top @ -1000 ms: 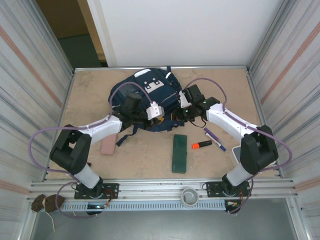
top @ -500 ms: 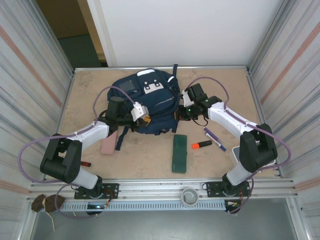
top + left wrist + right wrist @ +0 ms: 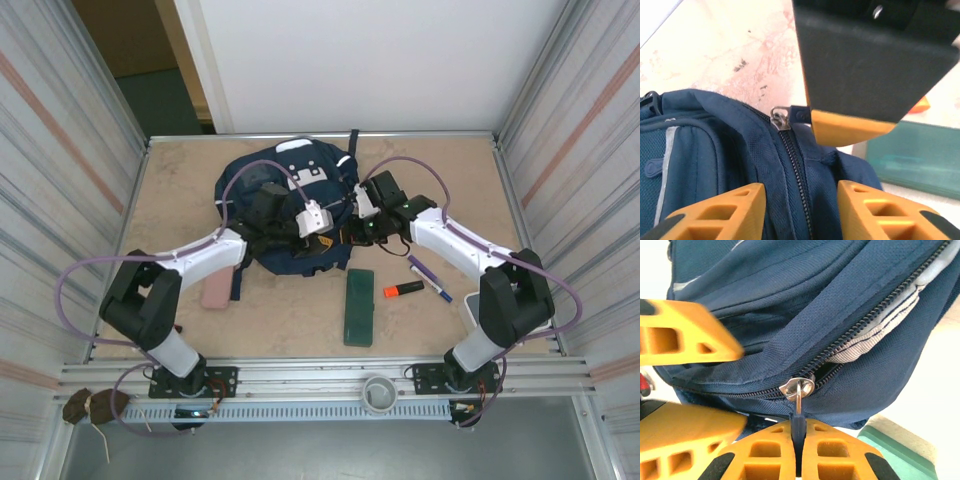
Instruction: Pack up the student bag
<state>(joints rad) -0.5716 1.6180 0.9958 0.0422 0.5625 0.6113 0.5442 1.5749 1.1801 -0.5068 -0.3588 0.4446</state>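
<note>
The student bag (image 3: 285, 190), a navy backpack, lies flat on the beige surface (image 3: 180, 200), directly under and between the two end effectors, which meet at its near right side. The left end effector (image 3: 800, 194) is spread wide and grips nothing; its orange fingers straddle the bag's main zip line, seemingly bracing the fabric. The right end effector (image 3: 799, 436), just to the right of the left one, is pinched narrow on the dark tab of the metal zipper pull (image 3: 798, 389). Packing looks barely begun. Beyond the pull, away from the left end effector, the teeth have parted a little over pale grey lining, and the rest of the zip is shut. All the contents lie outside the bag: a green pencil case (image 3: 359, 307) just behind the right end effector, a pink flat item (image 3: 215, 290), perhaps an eraser or small pouch, well behind the left one, and an orange highlighter (image 3: 404, 289) and a purple pen (image 3: 430, 278) off to the right end effector's outer side. The overhead view gives this layout but hides the zip under the arms. The right wrist view shows the gap and the grip, and the left wrist view shows closed teeth between its fingers.
</note>
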